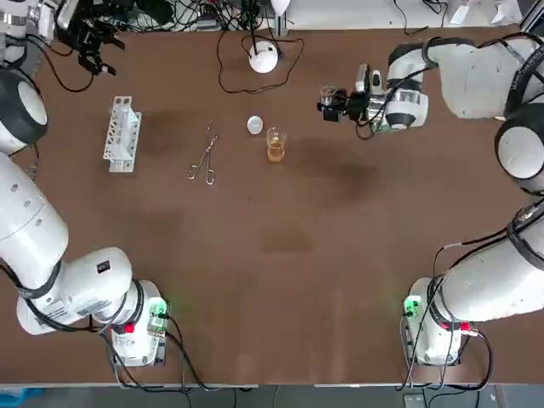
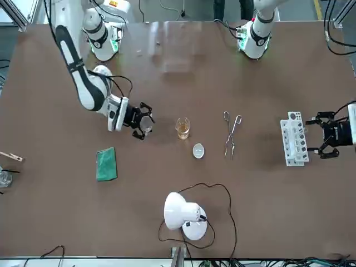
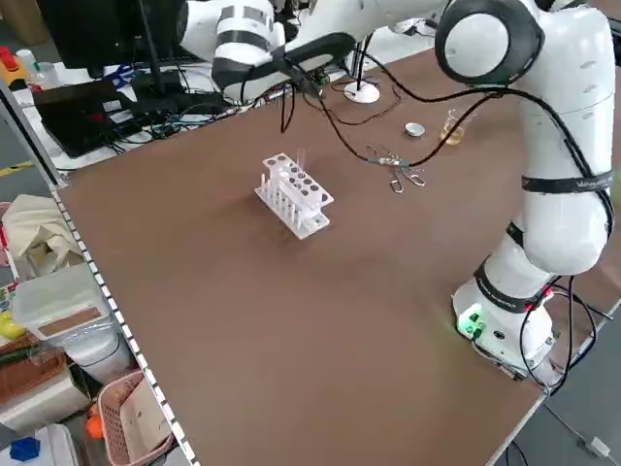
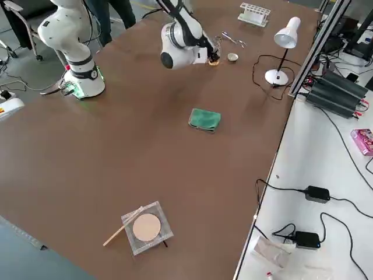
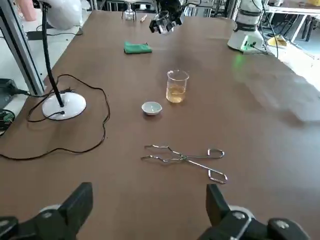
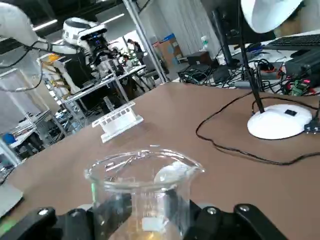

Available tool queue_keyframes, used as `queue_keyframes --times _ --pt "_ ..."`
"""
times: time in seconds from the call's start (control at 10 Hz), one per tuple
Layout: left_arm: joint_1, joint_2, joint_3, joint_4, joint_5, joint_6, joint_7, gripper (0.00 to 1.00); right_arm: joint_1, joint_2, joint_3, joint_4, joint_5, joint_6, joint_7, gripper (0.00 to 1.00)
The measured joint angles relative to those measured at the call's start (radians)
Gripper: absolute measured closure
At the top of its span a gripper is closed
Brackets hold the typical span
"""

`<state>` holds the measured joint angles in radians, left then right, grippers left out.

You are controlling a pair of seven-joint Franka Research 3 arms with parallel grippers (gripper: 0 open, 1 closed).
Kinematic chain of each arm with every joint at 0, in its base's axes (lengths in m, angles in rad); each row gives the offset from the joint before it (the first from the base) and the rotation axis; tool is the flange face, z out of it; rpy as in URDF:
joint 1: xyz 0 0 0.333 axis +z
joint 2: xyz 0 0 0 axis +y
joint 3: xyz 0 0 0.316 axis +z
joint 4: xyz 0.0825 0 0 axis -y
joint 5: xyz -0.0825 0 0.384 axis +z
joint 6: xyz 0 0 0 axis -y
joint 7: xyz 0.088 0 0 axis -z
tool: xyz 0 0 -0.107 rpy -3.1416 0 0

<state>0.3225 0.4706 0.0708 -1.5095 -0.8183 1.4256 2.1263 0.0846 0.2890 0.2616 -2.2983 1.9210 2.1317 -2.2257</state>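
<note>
Both right fingers (image 6: 252,218) closed on beaker (image 6: 142,192)

Right gripper (image 4: 211,53) high over the tabletop (image 4: 87,157), toward its far end, near a second beaker (image 4: 214,59) holding amber liquid. Past the beaker: small white dish (image 4: 232,56), then metal tongs (image 4: 231,38). White tube rack (image 4: 254,13) at the far edge. Desk lamp (image 4: 274,74) with looping cable on the edge next to the white bench (image 4: 326,192). Green cloth (image 4: 204,119) mid-table, well apart from the gripper. Wire gauze square (image 4: 146,228) with a round disc on it, wooden stick (image 4: 120,233) touching it, near the closest edge. Arm base (image 4: 81,81), green light lit, at the opposite long edge.
</note>
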Motion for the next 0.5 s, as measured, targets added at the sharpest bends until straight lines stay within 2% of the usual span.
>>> queue_keyframes --times 0.3,0.5 --pt "-0.102 -0.129 0.000 -0.057 0.131 0.091 -0.233 0.00 -0.193 0.000 -0.002 -0.057 -0.240 -0.151 -0.053 0.62" --pt "-0.176 -0.166 -0.001 -0.065 0.227 0.130 -0.451 0.00 -0.345 -0.001 -0.003 -0.060 -0.421 -0.223 -0.074 0.62"
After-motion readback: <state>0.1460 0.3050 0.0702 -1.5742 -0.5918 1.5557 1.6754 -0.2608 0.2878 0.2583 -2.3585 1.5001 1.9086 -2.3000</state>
